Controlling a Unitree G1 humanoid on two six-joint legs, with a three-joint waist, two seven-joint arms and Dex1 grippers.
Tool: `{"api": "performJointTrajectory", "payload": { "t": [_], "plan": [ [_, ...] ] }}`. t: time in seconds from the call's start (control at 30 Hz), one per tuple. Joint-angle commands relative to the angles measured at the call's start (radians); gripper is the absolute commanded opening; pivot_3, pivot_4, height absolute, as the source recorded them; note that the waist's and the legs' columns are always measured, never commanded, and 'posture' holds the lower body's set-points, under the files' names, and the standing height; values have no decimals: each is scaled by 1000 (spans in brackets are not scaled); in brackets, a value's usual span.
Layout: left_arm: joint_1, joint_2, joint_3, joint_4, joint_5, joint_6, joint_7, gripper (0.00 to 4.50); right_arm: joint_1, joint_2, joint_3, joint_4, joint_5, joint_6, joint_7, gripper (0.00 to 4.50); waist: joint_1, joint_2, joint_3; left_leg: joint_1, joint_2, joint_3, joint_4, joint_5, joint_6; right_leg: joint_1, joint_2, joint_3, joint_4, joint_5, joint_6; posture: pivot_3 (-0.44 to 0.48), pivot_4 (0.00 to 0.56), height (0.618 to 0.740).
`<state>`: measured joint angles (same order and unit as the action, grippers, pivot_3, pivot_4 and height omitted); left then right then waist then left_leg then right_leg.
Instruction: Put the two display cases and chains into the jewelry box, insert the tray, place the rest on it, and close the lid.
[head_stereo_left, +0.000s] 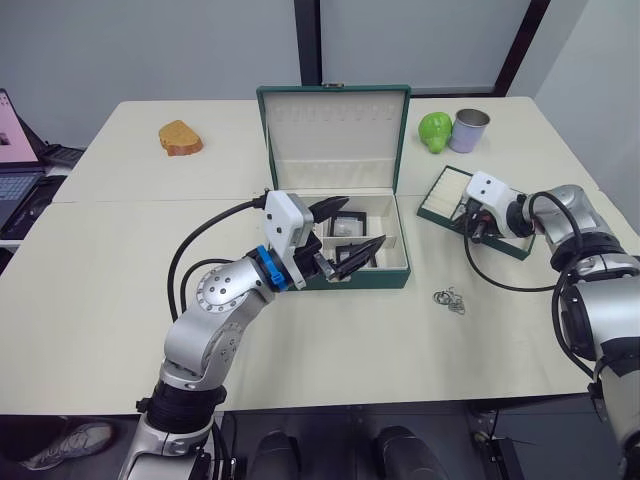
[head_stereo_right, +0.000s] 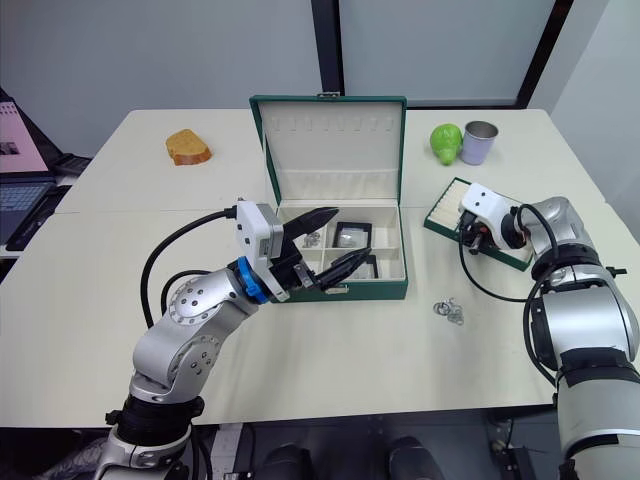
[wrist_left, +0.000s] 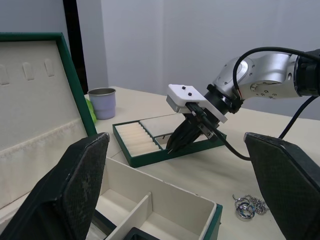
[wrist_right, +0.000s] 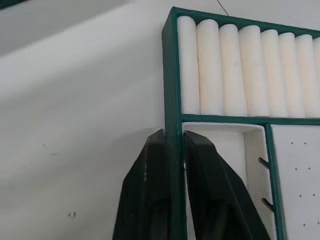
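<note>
**Right pincer clamped on the tray rim, left pincer wide over the box**

Here, at the far left of the tabletop (head_stereo_left: 120, 260), a laptop edge (head_stereo_left: 15, 180) shows, and a piece of bread (head_stereo_left: 180, 138) lies toward the back. The left pincer (head_stereo_left: 345, 228) hangs over the front left part of the box (head_stereo_left: 340, 275), its two fingers spread well apart — one above the other, nothing between them.

The box stands open at mid-table, its lid (head_stereo_left: 333, 135) raised upright behind it, cream-lined with a row of hooks. Two cases (head_stereo_right: 353, 236) lie inside the box: one in a rear compartment, the second (head_stereo_right: 362, 265) nearer the front wall, partly hidden by the lower finger. A small silvery heap — the chains (head_stereo_right: 313, 238) — lies in a rear compartment to the left of the cases.

On the bare tabletop just right of the box's front corner lie the rings (head_stereo_left: 450, 300), well apart from both pincers.

Further right, the tray (head_stereo_left: 448, 192) rests on the tabletop behind the rings. The right pincer (wrist_right: 174, 145) is closed on the tray's green rim, one finger outside the wall and one inside, beside the ribbed ring rolls.

Behind the tray stand a green pear-like fruit (head_stereo_left: 434, 131) and a metal cup (head_stereo_left: 469, 130), just beside each other.
</note>
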<state>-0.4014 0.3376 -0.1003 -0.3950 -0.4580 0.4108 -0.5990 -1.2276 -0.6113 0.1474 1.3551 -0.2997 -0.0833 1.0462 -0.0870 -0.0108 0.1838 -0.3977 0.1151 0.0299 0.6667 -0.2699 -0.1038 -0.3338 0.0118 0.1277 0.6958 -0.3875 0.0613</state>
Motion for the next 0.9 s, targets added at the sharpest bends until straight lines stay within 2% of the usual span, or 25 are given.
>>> {"api": "performJointTrajectory", "payload": {
  "t": [0.03, 0.27, 0.47, 0.9],
  "plan": [
    [-17, -4, 10, -39, -4, -8, 5, 4500, 1, -27, -37, -10, 34, 3, 48, 1509, 0, 0, 0, 0, 0, 0, 0, 0, 0, 0, 0, 0, 0, 0, 0, 0, 150, 740],
    [-14, -4, 10, -39, -7, -9, 2, 4500, 38, -60, -58, -13, 47, -11, 51, 3323, 3, 0, 0, 0, 0, 0, 0, 0, 0, 0, 0, 0, -1, 0, 0, 0, 150, 740],
    [-9, 5, 5, -38, -6, -14, -16, 4500, 68, -73, -100, -12, 81, 2, 27, 3323, 2, 0, 0, 0, 0, 0, -1, 0, 0, 0, 0, 0, -1, 0, 0, 0, 150, 740],
    [11, 23, -13, -47, -2, -18, -57, 4500, 89, -73, -136, -17, 103, -4, 7, 272, 2, 0, 0, 0, 0, 0, -1, 0, 0, 0, 0, 0, -2, 0, 0, 0, 150, 740]
  ]
}}
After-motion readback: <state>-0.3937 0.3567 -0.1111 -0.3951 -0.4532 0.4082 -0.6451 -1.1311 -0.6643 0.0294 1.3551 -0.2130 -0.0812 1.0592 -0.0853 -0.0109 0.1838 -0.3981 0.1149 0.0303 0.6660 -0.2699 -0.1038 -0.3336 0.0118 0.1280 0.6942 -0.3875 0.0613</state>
